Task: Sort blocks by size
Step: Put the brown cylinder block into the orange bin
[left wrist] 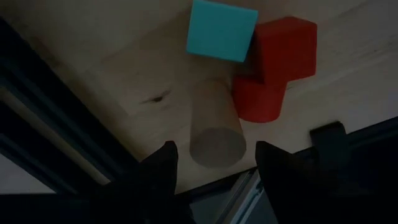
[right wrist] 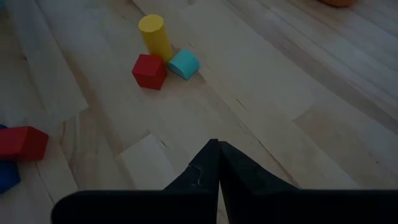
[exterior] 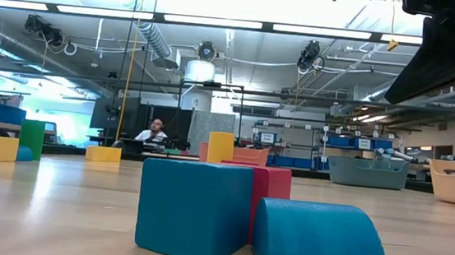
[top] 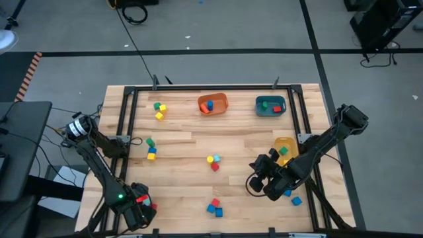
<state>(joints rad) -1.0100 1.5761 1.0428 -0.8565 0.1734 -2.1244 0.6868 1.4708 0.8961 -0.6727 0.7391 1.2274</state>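
From above, the left pincer [top: 137, 210] hangs at the counter's [top: 185, 142] near-left corner; only its wrist view shows its fingers spread around a pale wooden cylinder [left wrist: 216, 134] beside a light-blue cube [left wrist: 221, 30] and red blocks [left wrist: 273, 62]. The right pincer [top: 262, 177], near-right, is pressed together, empty.

3 bins [top: 213, 104], approx 20 blocks [top: 214, 208], 2 arms [top: 99, 155]

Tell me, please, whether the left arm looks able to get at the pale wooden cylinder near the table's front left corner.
Probably yes: the left gripper hangs right over the wooden cylinder with its fingers open either side; the red blocks and light-blue cube sit close.
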